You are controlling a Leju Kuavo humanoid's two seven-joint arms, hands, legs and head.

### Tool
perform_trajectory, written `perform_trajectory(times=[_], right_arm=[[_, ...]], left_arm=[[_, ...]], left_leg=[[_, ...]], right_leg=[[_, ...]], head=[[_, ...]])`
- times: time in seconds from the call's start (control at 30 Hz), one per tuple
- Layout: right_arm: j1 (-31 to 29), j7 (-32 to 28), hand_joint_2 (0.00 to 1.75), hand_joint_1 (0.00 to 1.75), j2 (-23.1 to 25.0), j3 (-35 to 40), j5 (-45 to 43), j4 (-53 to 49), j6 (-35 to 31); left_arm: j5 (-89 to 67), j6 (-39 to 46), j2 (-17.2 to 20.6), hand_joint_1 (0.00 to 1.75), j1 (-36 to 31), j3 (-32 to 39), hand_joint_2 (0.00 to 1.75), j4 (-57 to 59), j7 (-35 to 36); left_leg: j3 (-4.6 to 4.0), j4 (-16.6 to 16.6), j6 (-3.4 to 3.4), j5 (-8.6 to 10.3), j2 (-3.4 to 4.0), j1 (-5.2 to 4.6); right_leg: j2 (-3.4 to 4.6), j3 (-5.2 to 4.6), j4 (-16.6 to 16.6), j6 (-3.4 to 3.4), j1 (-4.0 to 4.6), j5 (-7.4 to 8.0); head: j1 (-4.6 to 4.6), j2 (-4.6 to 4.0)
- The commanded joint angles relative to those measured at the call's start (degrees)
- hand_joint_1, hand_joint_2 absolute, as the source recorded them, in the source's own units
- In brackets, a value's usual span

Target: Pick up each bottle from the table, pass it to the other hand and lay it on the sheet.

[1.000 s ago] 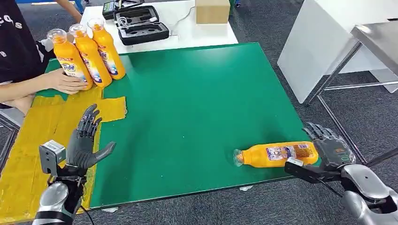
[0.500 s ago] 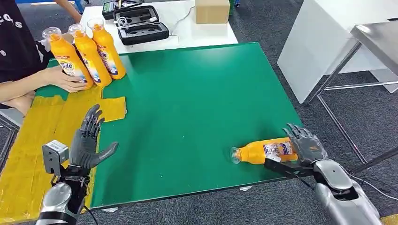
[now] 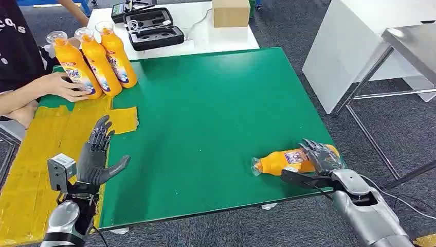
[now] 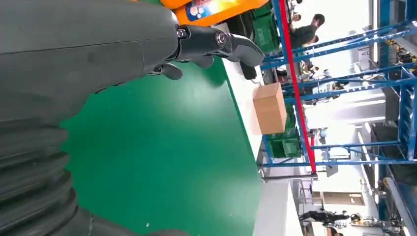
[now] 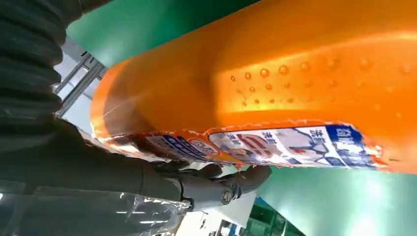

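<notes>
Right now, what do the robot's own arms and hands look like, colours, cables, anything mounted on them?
Both arms are silver metal with dark joints. The left hand and right hand are dark grey with many slim, jointed fingers and a thicker grey thumb. A small grey box sits at the left wrist; a black bracket and a thin black cable run by the right wrist. The wrist views show a grey ribbed cover behind each hand.

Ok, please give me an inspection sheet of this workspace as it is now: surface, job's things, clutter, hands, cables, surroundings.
Surface: green table, with a yellow sheet on its left part.
Job's things: one orange bottle lying near the right front edge; three orange bottles standing at the far left corner, a person's hand on one.
Clutter: nothing seen on the green.
Hands: left hand open above the sheet; right hand over the lying bottle, grip not certain.
Cables: white cable on the white table behind.
Surroundings: black case, cardboard box, grey floor.
</notes>
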Motion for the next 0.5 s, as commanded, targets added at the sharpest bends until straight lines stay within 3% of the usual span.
perform_trajectory(times=[0.03,0.07,0.1,0.13,0.3,0.5], right_arm=[[-2.1,-0.22,1.75,0.3,-0.02,5.98,-1.57,7.08,3.13],[-2.41,0.11,1.75,1.36,0.2,6.21,-1.98,7.64,2.29],[-2.49,0.22,1.75,1.66,0.29,6.18,-2.07,7.68,2.06],[-2.8,0.44,1.75,1.75,0.26,6.61,-1.95,7.93,1.53],[-3.23,0.29,1.75,1.75,1.83,6.04,-2.37,7.01,-3.21],[-3.31,0.29,1.75,1.75,2.1,6.0,-2.3,6.88,-3.56]], left_arm=[[0.47,0.03,0.16,0.0,-1.65,-0.29,1.75,4.36,0.16],[0.6,0.07,0.16,0.0,-1.53,-0.16,1.75,4.61,0.16],[0.59,0.07,0.16,0.0,-1.47,-0.16,1.75,4.64,0.16],[0.59,0.09,0.14,0.0,-1.32,-0.1,1.75,4.67,0.16],[0.72,0.24,-0.13,0.0,-0.84,0.34,1.75,4.11,0.3],[0.74,0.25,-0.14,0.0,-0.84,0.35,1.75,4.08,0.32]], left_leg=[[0.23,-0.03,-0.06,-0.03,-0.1,0.08],[0.2,-0.04,-0.04,0.0,-0.07,0.04],[0.29,-0.03,-0.07,-0.04,-0.15,0.08],[0.25,-0.04,-0.06,-0.02,-0.05,0.08],[0.31,-0.03,-0.09,-0.01,-0.01,0.1],[0.29,-0.04,-0.02,0.07,-0.01,0.08]], right_leg=[[0.02,0.26,-0.07,-0.1,0.07,-0.02],[0.02,0.2,-0.06,-0.08,0.03,0.0],[0.01,0.3,-0.06,-0.14,0.06,-0.04],[0.05,0.25,-0.09,-0.16,0.07,-0.04],[0.12,0.31,-0.08,-0.22,0.09,-0.01],[0.17,0.32,-0.05,-0.15,0.06,0.08]], head=[[0.02,0.0],[0.0,0.0],[0.02,0.0],[0.0,0.0],[0.02,0.0],[0.0,0.0]])
